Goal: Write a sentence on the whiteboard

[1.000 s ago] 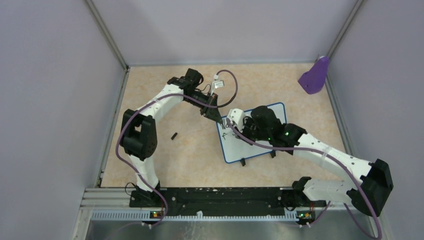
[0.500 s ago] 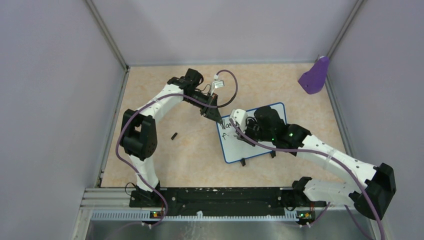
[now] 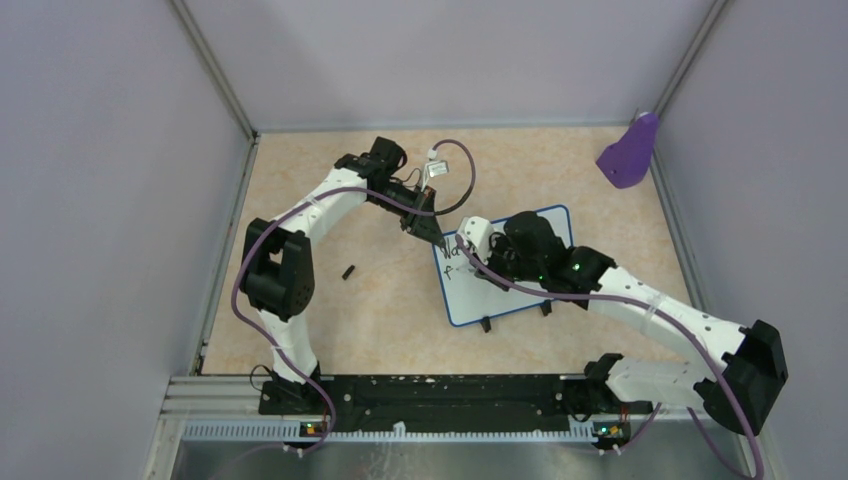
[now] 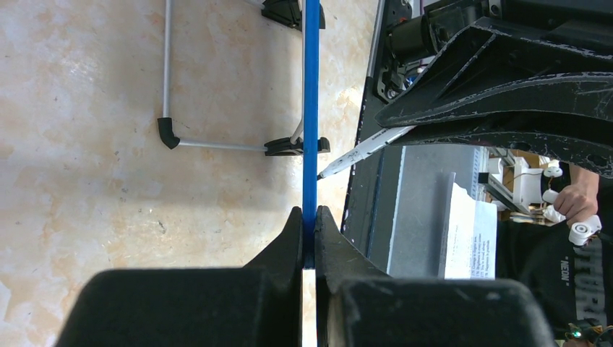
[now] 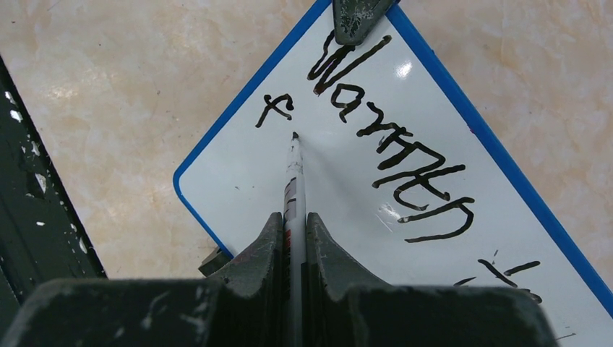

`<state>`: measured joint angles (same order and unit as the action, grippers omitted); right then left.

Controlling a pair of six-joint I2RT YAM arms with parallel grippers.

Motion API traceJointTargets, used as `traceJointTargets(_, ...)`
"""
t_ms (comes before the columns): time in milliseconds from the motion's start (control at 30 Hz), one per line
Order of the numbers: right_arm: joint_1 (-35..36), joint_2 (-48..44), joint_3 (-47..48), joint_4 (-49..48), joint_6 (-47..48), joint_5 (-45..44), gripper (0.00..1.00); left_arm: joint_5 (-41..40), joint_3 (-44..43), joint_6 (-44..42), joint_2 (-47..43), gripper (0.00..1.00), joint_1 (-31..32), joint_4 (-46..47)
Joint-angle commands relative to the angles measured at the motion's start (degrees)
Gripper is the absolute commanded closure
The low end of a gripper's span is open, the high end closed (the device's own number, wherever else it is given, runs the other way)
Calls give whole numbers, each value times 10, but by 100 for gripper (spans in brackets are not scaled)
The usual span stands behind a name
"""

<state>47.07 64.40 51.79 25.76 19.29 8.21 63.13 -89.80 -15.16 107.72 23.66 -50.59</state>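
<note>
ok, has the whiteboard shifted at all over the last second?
No. The whiteboard keeps the same spot and angle relative to the small black piece on the table; the left hand stays clamped on its edge.

The whiteboard (image 5: 238, 181) is glossy white with a thin blue rim and carries the sentence (image 5: 394, 148) in black strokes, the marker (image 5: 293, 173) has a white barrel and a black tip, the table (image 3: 380, 300) is mottled beige and cream like marble, and the scoop (image 3: 628, 155) is solid purple.
</note>
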Motion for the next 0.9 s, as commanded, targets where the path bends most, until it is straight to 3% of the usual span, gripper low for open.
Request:
traceJointTargets(0,-3,7,13,-36,-9,-9,100,-12,-15,-8,-4,100,-5,2)
traceJointTargets(867,-1,0,-11,8,24,13,100,-13,-18,-11,3,100,-5,-1)
